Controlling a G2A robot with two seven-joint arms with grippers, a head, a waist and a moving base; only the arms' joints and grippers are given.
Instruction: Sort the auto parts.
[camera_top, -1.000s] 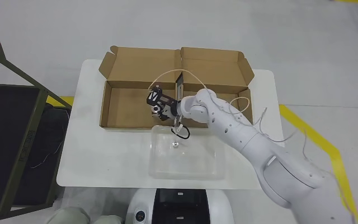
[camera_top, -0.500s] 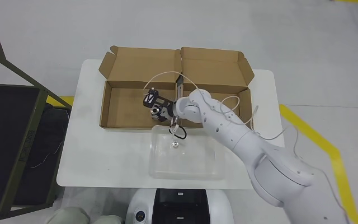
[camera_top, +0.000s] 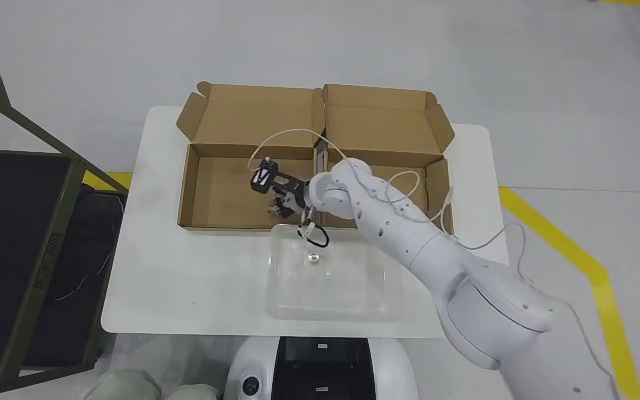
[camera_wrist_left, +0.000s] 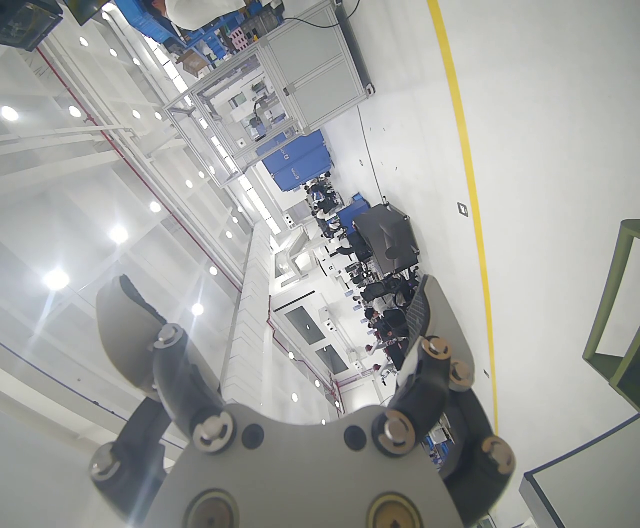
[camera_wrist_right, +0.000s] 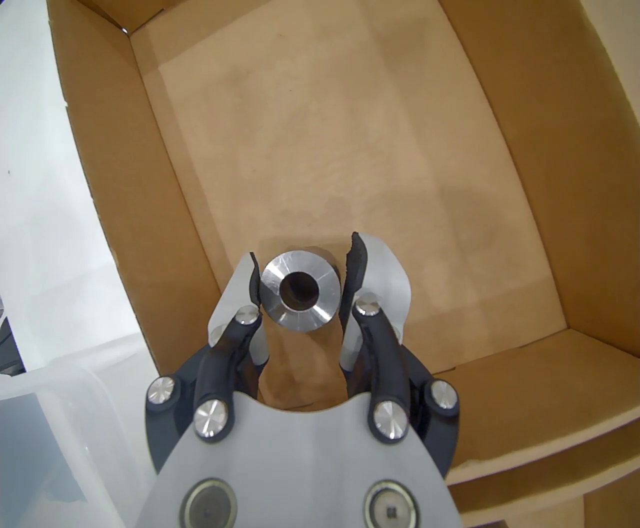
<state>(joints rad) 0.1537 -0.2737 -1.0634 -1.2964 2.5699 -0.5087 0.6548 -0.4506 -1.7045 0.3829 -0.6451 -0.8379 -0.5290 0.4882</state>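
Right gripper (camera_wrist_right: 304, 272) is opening around a steel bushing (camera_wrist_right: 300, 292), pads either side of its round flank, bore facing the wrist camera. It's standing inside the left cardboard box (camera_top: 215, 195), just beside that box's near wall, towards its right end. This reads as the drop-off step, with this box serving as the bin for this part type. Can't tell whether the bushing is touching the box floor yet. Right cardboard box (camera_top: 380, 125) is sitting alongside. Clear tray (camera_top: 280, 300) at the table's (camera_top: 190, 290) near edge is holding one small metal piece (camera_top: 314, 257), likely next in the queue. Left gripper (camera_wrist_left: 272, 300) is pointing out into the room, fingers spread wide and carrying nothing, so probably parked out of the way.
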